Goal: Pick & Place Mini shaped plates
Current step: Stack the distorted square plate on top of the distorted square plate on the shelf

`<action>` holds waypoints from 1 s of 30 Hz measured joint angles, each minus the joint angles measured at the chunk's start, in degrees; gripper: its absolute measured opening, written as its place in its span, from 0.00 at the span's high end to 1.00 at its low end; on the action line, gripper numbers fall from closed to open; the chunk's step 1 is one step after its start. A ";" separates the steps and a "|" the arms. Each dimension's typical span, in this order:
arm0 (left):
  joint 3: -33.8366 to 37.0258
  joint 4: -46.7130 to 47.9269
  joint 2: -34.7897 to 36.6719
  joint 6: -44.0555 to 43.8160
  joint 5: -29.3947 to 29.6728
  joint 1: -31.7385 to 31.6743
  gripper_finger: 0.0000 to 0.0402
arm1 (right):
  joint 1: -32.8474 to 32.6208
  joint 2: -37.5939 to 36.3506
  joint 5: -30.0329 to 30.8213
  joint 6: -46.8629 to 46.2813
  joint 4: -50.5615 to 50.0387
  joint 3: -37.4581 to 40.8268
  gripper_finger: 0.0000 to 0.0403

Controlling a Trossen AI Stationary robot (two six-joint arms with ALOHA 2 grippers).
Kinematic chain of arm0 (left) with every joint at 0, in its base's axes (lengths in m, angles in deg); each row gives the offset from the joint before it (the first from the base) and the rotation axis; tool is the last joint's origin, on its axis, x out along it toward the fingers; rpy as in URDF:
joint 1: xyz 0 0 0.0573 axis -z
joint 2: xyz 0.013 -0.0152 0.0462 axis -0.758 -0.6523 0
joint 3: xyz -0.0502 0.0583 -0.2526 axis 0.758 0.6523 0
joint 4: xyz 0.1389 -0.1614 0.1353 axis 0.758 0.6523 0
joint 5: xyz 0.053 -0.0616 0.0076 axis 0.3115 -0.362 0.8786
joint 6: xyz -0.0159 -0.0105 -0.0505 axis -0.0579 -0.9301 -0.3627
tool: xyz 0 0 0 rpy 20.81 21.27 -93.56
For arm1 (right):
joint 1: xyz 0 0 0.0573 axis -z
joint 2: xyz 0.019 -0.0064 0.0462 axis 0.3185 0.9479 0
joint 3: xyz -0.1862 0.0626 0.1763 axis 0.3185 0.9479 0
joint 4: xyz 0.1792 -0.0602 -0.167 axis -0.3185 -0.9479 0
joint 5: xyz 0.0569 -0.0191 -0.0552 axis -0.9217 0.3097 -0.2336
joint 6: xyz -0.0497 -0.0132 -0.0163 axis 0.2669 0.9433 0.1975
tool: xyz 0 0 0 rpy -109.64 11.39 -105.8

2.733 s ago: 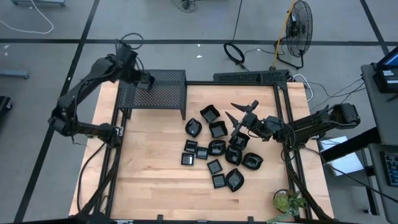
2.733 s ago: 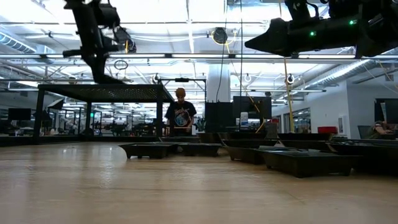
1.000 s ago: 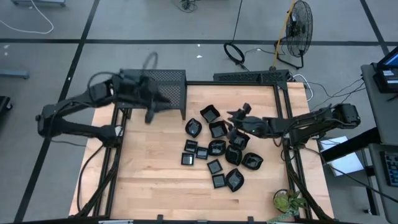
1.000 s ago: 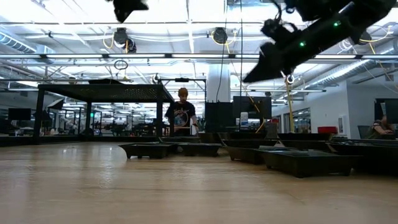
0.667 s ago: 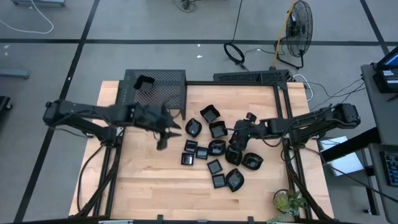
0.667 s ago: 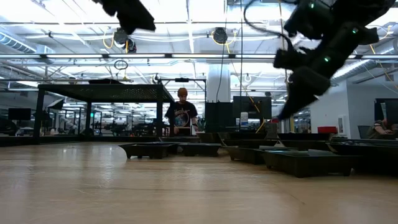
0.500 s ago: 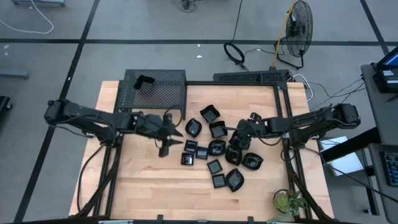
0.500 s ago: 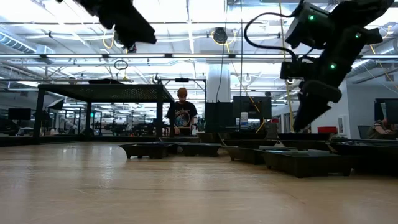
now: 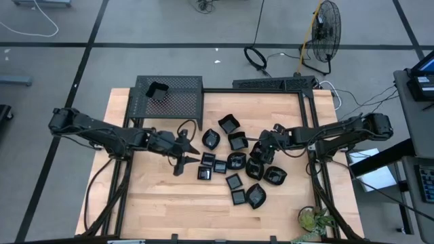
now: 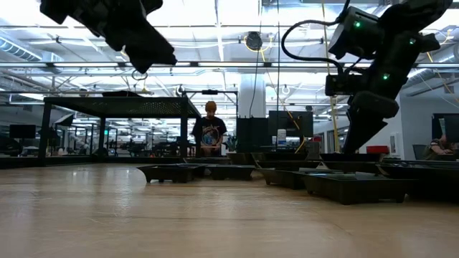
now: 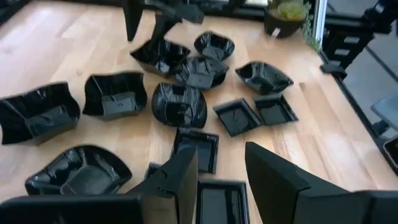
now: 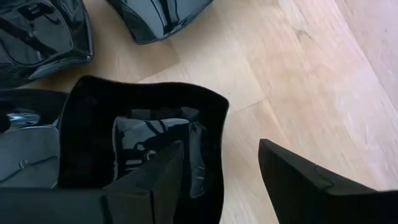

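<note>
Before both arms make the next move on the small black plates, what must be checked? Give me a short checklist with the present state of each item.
1. Left gripper open, empty: ok.
2. Left gripper above a flat square plate at the pile's edge: ok.
3. Right gripper open, one finger inside a deep square plate, the other outside its rim: ok.
4. Right gripper already gripping that rim: not yet.
5. One plate already on the mesh rack, space left: ok.
6. Arms apart: ok.

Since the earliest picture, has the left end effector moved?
Yes. The left end effector went from over the rack down to the plates.
</note>
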 joint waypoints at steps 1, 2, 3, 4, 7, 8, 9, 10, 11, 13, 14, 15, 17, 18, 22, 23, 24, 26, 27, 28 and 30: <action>0.15 -0.30 -0.19 0.00 0.00 0.00 0.66 | 0.00 0.00 0.01 -0.04 -0.13 0.01 0.51; 0.26 -0.46 -0.65 0.00 0.00 0.00 0.66 | 0.00 0.00 0.04 -0.02 -0.06 0.08 0.51; 0.28 -0.39 -1.09 0.03 0.00 0.00 0.66 | 0.00 0.00 0.04 0.00 0.52 0.33 0.51; 0.36 -0.25 -1.45 0.09 -0.06 0.00 0.66 | 0.00 0.00 0.02 0.00 1.14 0.85 0.51; 0.35 -1.22 -2.56 0.08 -0.13 0.00 0.66 | 0.00 0.02 0.01 0.24 2.60 2.79 0.51; 0.34 -1.20 -3.06 0.09 -0.13 0.00 0.66 | 0.00 0.02 0.00 0.20 2.94 3.36 0.51; 0.36 -1.08 -3.49 0.08 -0.13 0.00 0.66 | 0.00 0.00 0.00 0.15 3.17 3.83 0.51; 0.36 -1.29 -3.73 0.20 -0.13 0.00 0.66 | 0.00 0.01 0.00 -0.01 3.37 4.21 0.51; 0.36 -1.75 -3.84 0.36 -0.13 0.00 0.66 | 0.00 0.02 -0.02 -0.27 3.33 4.48 0.51; 0.34 -2.13 -4.02 0.44 -0.11 -0.12 0.66 | 0.00 0.00 0.02 -0.44 3.36 4.77 0.51; 0.34 -1.92 -4.08 0.44 -0.12 -0.16 0.66 | 0.00 0.00 0.02 -0.44 3.40 4.83 0.51; 0.34 -1.87 -4.13 0.44 -0.11 -0.26 0.66 | 0.00 0.01 0.02 -0.44 3.39 4.83 0.51; 0.34 -2.28 -4.09 0.44 -0.11 -0.44 0.66 | 0.00 0.00 0.04 -0.29 3.63 4.83 0.51; 0.34 -2.30 -4.09 0.44 -0.09 -0.45 0.66 | 0.00 0.01 0.04 -0.28 3.81 4.83 0.52; 0.34 -2.23 -4.09 0.44 -0.09 -0.44 0.66 | 0.00 0.00 0.06 0.58 5.33 4.85 0.57; 0.34 -2.21 -4.09 0.42 -0.09 -0.44 0.66 | 0.00 0.01 0.05 0.59 5.70 4.85 0.59; 0.34 -2.19 -4.09 0.42 -0.09 -0.44 0.66 | 0.00 0.00 0.04 0.61 6.01 4.85 0.60; 0.34 -2.20 -4.09 0.42 -0.09 -0.44 0.66 | 0.00 0.00 0.04 0.69 6.45 4.85 0.65; 0.34 -2.19 -4.09 0.42 -0.09 -0.44 0.66 | 0.00 0.02 0.04 0.78 6.50 4.85 0.67; 0.34 -2.19 -4.09 0.42 -0.09 -0.44 0.66 | 0.00 0.00 0.04 0.79 6.46 4.85 0.69; 0.34 -2.19 -4.09 0.42 -0.09 -0.44 0.66 | 0.00 0.00 0.04 0.79 6.43 4.85 0.72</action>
